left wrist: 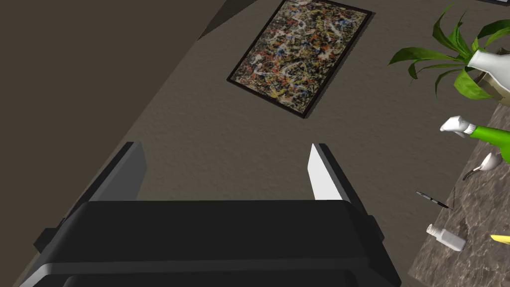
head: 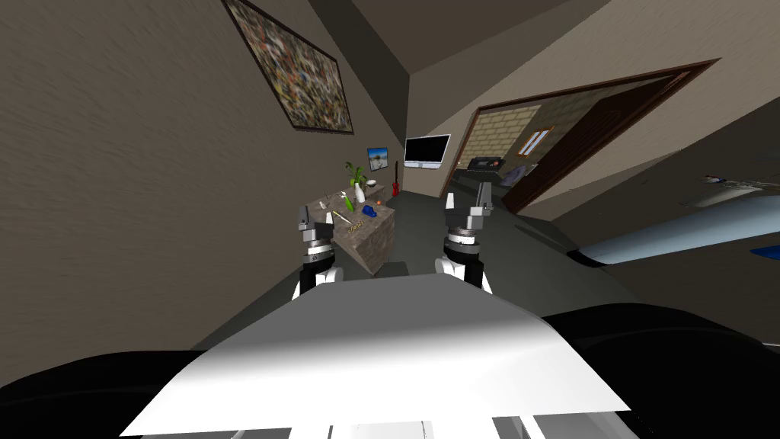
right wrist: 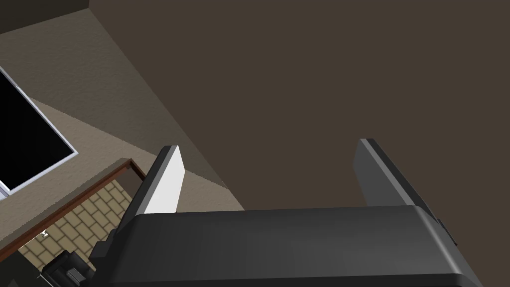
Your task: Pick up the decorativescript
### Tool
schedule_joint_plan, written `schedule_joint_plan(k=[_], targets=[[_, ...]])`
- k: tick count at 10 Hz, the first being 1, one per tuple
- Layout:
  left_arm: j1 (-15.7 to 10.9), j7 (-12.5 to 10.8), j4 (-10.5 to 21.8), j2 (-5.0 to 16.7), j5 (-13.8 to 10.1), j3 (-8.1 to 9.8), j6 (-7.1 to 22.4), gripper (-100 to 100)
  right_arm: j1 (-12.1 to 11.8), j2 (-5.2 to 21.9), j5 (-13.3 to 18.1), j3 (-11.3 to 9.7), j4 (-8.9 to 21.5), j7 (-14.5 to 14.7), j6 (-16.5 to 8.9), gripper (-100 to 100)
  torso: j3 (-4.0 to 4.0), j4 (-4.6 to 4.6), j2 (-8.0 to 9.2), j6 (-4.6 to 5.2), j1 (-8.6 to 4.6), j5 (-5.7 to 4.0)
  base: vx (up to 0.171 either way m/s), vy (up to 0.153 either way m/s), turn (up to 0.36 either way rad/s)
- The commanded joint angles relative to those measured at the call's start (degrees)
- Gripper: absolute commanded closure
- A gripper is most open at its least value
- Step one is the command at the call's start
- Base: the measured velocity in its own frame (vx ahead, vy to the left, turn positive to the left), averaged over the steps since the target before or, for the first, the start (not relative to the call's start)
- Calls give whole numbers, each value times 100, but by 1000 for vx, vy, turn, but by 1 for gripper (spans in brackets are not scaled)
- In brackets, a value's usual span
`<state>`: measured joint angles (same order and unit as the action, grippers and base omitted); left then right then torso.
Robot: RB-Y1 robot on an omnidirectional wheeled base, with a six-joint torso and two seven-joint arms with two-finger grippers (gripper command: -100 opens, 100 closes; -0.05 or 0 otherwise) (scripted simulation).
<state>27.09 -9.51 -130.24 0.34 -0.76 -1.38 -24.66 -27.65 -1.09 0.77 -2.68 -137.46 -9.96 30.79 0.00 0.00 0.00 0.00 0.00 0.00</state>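
A small golden lettered ornament, the decorative script (head: 354,228), lies near the front edge of a stone-patterned table (head: 371,245) standing against the left wall ahead. My left gripper (head: 316,221) hangs open in front of that table, short of it, fingers empty (left wrist: 224,149). In the left wrist view the table's edge (left wrist: 468,234) lies off to one side of the fingers. My right gripper (head: 467,204) is raised to the table's right, also open and empty (right wrist: 269,147).
The table also carries a leafy plant (left wrist: 438,55), a white vase (left wrist: 493,65), a green spray bottle (left wrist: 480,132), a spoon (left wrist: 485,163), a pen (left wrist: 432,199), a small white bottle (left wrist: 446,238) and a blue object (head: 369,211). A doorway (head: 533,164) opens at the back right.
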Motion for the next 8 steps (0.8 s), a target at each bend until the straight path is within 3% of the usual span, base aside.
schedule_joint_plan(k=[1,4,5,7,8], targets=[[-131,-153,68,270,-111,-35,176,-100,0,0,0,0,0,0,0,0,0,0,0,0,0,0,-15,51,1],[-438,-516,238,599,-364,-113,590,-100,0,1,0,1,0,0,0,0,4,2,8,0,43,10,-21,112,-15],[-438,-516,238,599,-364,-113,605,-100,0,1,0,1,0,0,0,0,2,1,4,0,49,11,0,89,-16],[-716,-852,397,783,-585,-177,952,-100,0,1,0,1,0,0,0,0,1,0,2,0,31,7,-17,91,-19],[-716,-852,397,783,-585,-177,1011,-100,0,1,0,1,0,0,0,0,3,1,5,1,42,9,-22,84,-20]])
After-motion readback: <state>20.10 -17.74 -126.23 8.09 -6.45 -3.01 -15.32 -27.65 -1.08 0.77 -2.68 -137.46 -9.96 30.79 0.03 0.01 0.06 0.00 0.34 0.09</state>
